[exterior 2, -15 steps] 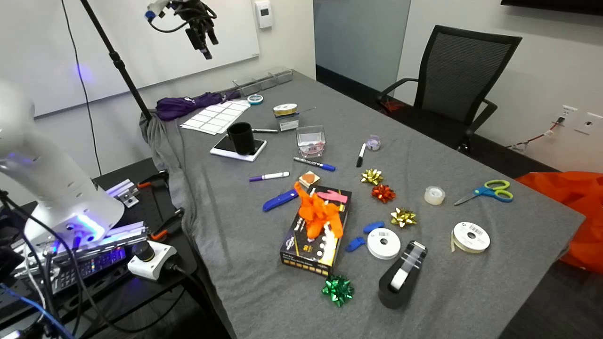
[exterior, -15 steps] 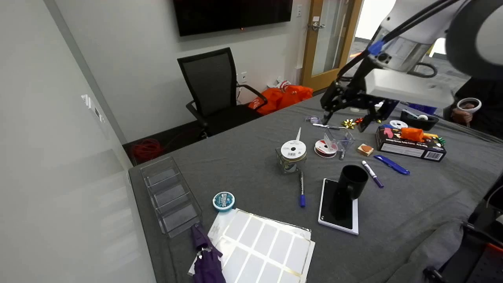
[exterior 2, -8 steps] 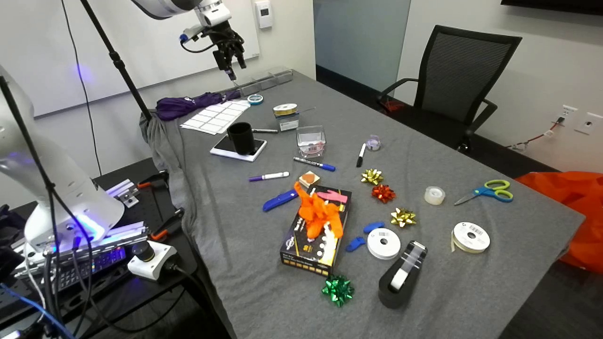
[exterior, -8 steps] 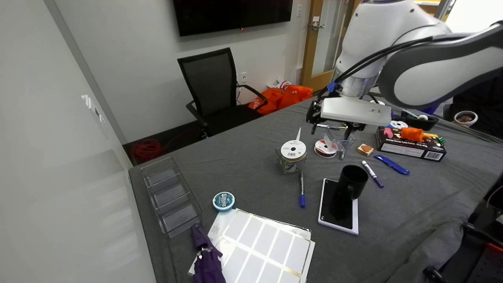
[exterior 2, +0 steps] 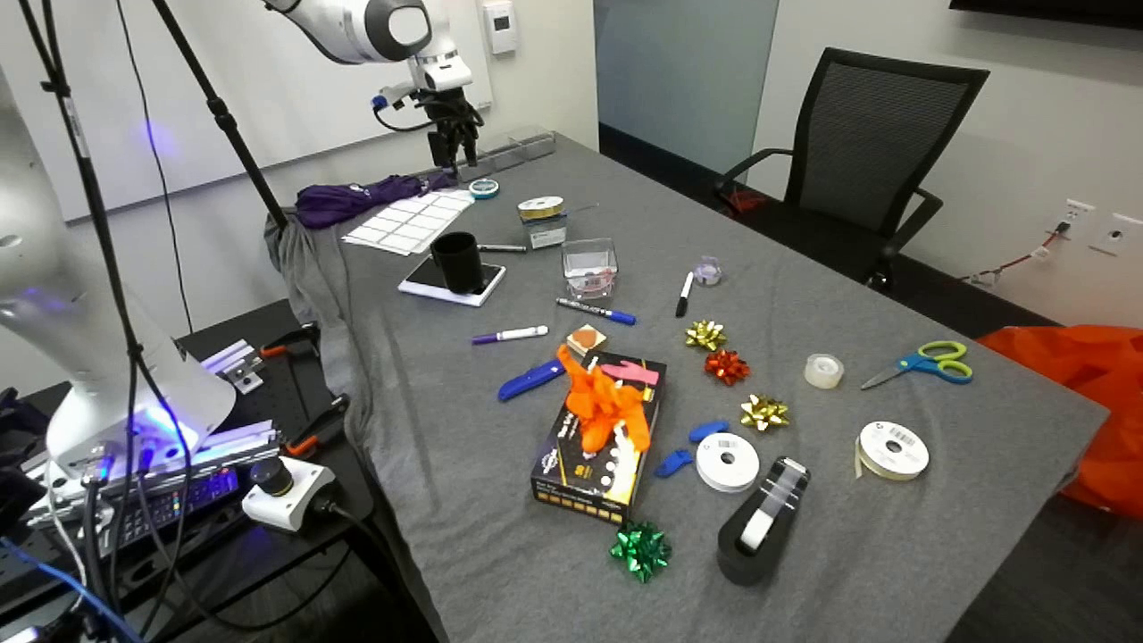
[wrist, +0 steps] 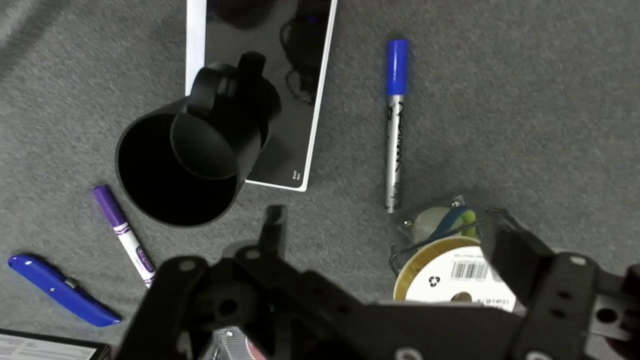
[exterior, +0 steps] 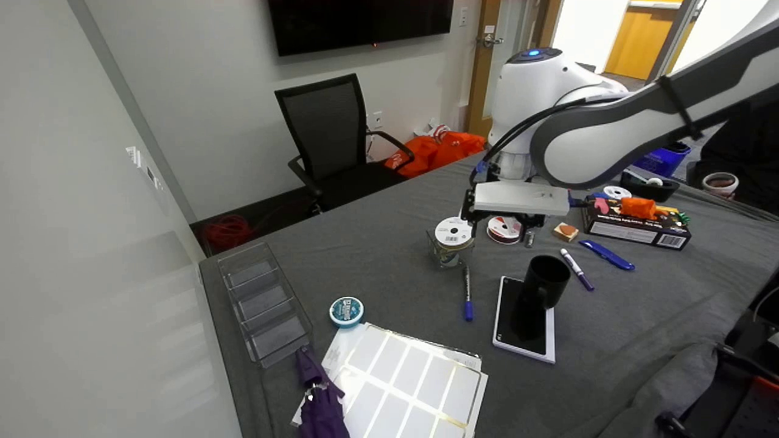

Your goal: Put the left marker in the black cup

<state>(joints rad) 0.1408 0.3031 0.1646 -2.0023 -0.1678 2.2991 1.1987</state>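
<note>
1. Wrist view: the black two-fingered gripper [wrist: 385,225] hangs over the grey-cloth-covered table [exterior: 377,267], jaws wide apart!
2. And here's the left marker, slim, silver-barrelled and blue-capped [wrist: 395,130], flat on the cloth, seen just past the gap between those jaws. Its barrel end sits right beside a clear plastic box [exterior 2: 547,236] bearing a white-faced spool of gold ribbon [wrist: 440,280].
3. The plain black cylindrical cup [exterior 2: 459,264] stands upright in both exterior views, on a flat black-and-white tablet-like slab [exterior: 522,340], nearer the edge by the white robot base [exterior 2: 196,393] than the edge by the black mesh chair [exterior 2: 893,134]. The marker lies between it and the edge by the whiteboard [exterior 2: 304,98].
4. Along that whiteboard edge: a furled purple umbrella [exterior: 322,401], white label sheets [exterior: 408,383] next to it, and a clear plastic compartment tray [exterior: 274,336] right at the corner toward the chair.
5. Further from the whiteboard edge, in an exterior view: a white marker with a purple cap [exterior 2: 509,335], near a blue knife-like tool [exterior 2: 533,379].
6. At the chair-side edge's other corner, green-and-blue-handled scissors [exterior 2: 946,362] lie near a white-faced spool of cream ribbon [exterior 2: 893,449].
</note>
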